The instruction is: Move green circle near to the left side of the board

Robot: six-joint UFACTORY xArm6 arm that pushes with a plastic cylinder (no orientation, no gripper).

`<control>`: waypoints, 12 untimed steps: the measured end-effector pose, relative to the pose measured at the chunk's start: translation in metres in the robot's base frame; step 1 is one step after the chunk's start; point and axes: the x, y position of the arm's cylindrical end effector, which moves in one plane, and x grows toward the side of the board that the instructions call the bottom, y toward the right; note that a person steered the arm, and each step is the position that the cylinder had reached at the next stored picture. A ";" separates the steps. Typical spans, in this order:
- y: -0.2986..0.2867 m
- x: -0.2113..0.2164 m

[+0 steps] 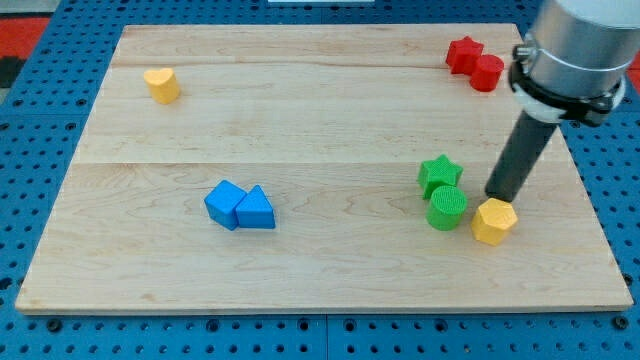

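Observation:
The green circle (446, 208) sits on the wooden board (320, 120) at the view's lower right, touching the green star (438, 174) just above it. My tip (497, 195) is down on the board to the right of the green circle, a short gap away, and just above the yellow hexagon (493, 220). The dark rod rises up and to the right to the grey arm body (575, 50).
A red star (463, 53) and a red cylinder (487, 73) touch at the view's top right. A yellow heart-like block (161, 85) sits at the top left. A blue cube (225, 203) and a blue triangle (256, 209) touch at the lower left of centre.

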 end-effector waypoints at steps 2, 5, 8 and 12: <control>-0.005 0.020; -0.090 0.020; -0.191 -0.031; -0.225 0.007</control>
